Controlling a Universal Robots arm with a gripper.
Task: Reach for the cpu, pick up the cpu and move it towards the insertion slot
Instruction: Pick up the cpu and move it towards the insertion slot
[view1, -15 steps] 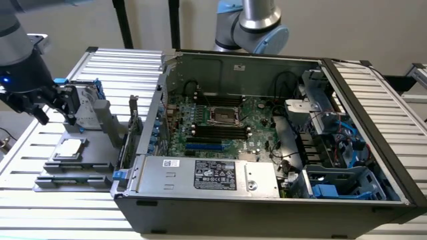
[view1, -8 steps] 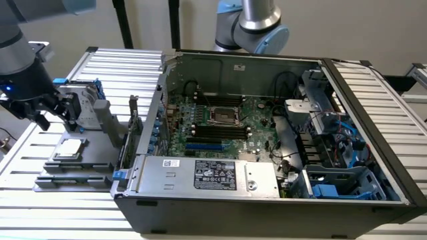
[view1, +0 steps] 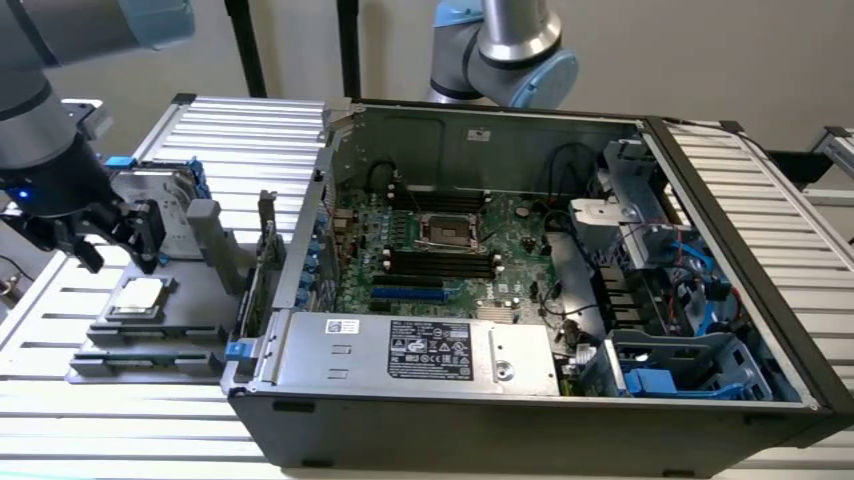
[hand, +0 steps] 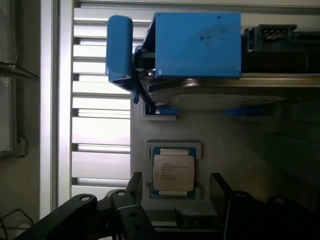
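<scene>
The cpu (view1: 139, 296) (hand: 173, 171), a small square chip with a silvery top, lies flat in a recess of the grey holder tray (view1: 160, 345) at the exterior view's left, outside the computer case. My gripper (view1: 118, 252) (hand: 176, 191) hovers just above it, open, with its black fingers (hand: 135, 187) on either side of the chip and nothing held. The insertion slot (view1: 447, 232), a square socket with a metal frame, sits on the green motherboard inside the open case.
A hard drive with a blue bracket (hand: 197, 47) stands on the tray just beyond the cpu. The open computer case (view1: 534, 400) holds memory slots, cables and a power supply (view1: 427, 352). A second arm (view1: 501, 50) hangs behind the case. Ribbed metal table around.
</scene>
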